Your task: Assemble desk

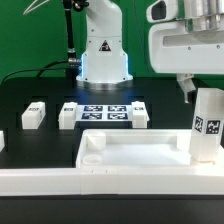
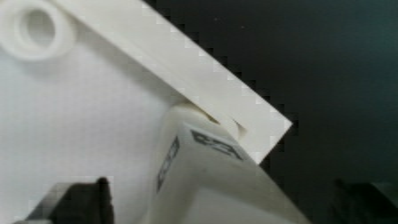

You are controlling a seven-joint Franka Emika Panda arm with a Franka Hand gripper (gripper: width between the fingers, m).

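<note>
Going by the exterior view, from its left. A white piece (image 1: 3, 141) is cut off by the frame edge. Loose leg A (image 1: 33, 115) and loose leg B (image 1: 68, 113) lie flat on the black bench (image 1: 30, 92), apart from each other. Just beside B is the marker board (image 1: 105, 110), w/ loose leg C (image 1: 138, 112) touching or nearly touching its far side.

My arm base (image 1: 104, 52) sits behind the board, mid-frame. The arm leaves the frame up top and comes down again at the right, wrist pointing straight down.

Nearer the camera the border rail (image 1: 45, 182) runs along the front. The desk panel (image 1: 140, 150) lies flat against it, rim up, round socket (image 1: 92, 143) at its left corner. The panel's middle is bare, so there's room there.

At the panel's right-end corner the upright leg (image 1: 208, 125) stands vertical, tag facing the camera. Can't tell if it's seated.

My tool (image 2: 222, 195) hangs right over that leg. In the wrist view the tool is released: both dark fingers (image 2: 75, 198) stand off the leg's sides w/ a gap each side. The panel's rim edge runs diagonally just past the leg, w/ black bench beyond.
</note>
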